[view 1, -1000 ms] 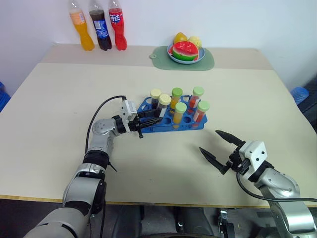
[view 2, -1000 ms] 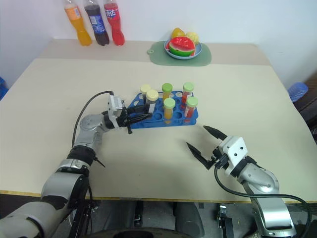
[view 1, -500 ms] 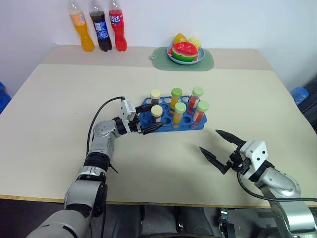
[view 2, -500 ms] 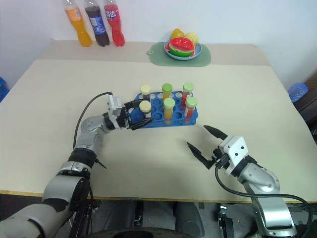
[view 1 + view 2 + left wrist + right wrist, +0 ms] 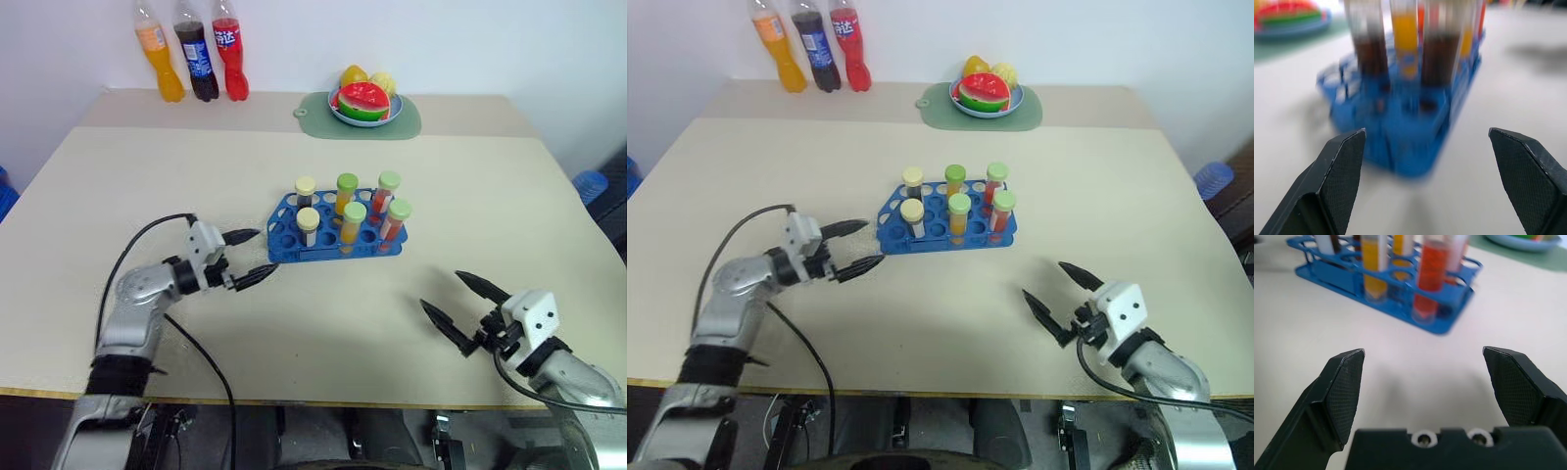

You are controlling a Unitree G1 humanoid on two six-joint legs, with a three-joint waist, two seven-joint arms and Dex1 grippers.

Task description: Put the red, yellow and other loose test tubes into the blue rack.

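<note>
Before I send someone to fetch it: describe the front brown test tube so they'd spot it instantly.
Mid-table stands a blue rack holding six capped tubes. The front brown test tube stands in its front row, at the end nearest the left gripper. Cream cap, dark liquid; its row-mates are green-capped orange and red.

Six capped test tubes [image 5: 354, 223] stand upright in the blue rack [image 5: 282, 220] (mid-table).

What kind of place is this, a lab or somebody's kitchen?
Probably a robot test setup, not a real lab or kitchen: one plain table against a bare wall, holding a blue rack of capped tubes, three soda bottles and a fruit plate.
</note>
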